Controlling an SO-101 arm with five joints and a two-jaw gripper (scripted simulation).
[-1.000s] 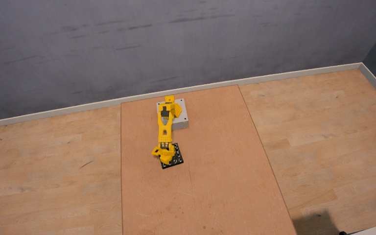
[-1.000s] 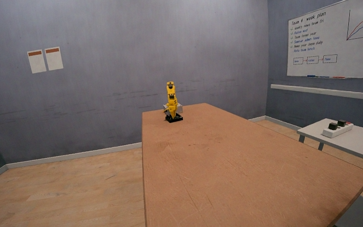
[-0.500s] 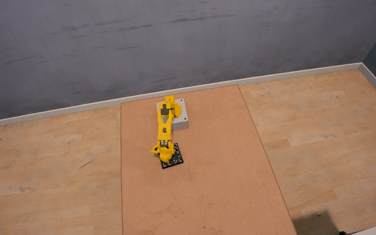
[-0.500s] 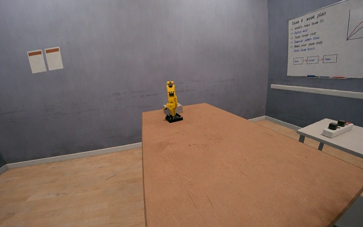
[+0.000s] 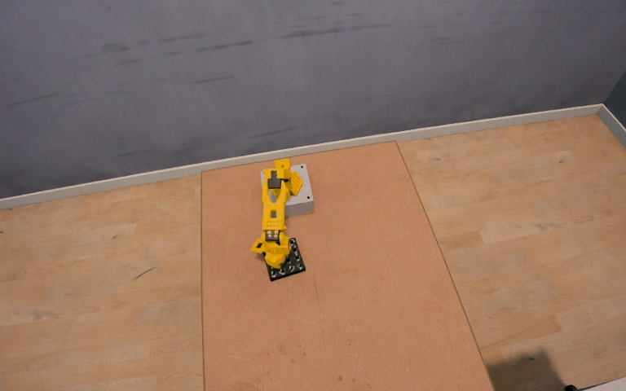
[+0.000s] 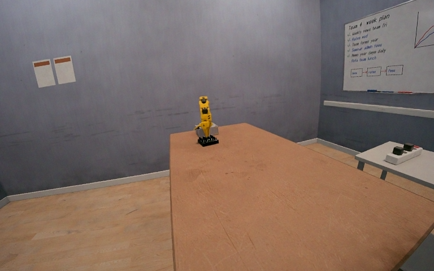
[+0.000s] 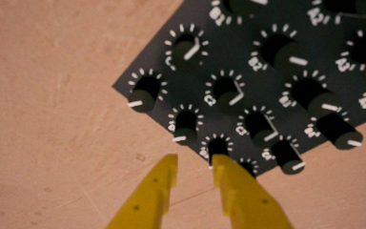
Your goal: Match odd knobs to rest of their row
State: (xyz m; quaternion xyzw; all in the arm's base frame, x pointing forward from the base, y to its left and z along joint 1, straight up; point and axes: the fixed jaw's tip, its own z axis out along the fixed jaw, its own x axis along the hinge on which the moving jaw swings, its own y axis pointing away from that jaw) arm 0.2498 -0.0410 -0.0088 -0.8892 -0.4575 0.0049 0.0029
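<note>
The black knob box (image 5: pixel 299 269) (image 6: pixel 209 141) (image 7: pixel 197 77) lies on the brown table, in front of the arm's grey base block (image 5: pixel 301 204). In the wrist view its black knobs with white pointers stand in slanted rows; some of the labels can be read. My yellow gripper (image 7: pixel 193 160) (image 5: pixel 275 257) (image 6: pixel 206 132) hangs over the box's near-left edge. Its fingers are open, with only bare table showing between them. The right fingertip sits just beside an edge knob (image 7: pixel 217 145). A corner knob (image 7: pixel 144 91) and another knob (image 7: pixel 186 125) lie left of it. One knob (image 7: pixel 187 48) points up-right.
The table (image 5: pixel 350 285) (image 6: pixel 287 197) extends far to the right and front of the box. A grey side table with a white power strip (image 6: pixel 402 153) stands at the far right of the room. A whiteboard (image 6: pixel 389 47) hangs on the right wall.
</note>
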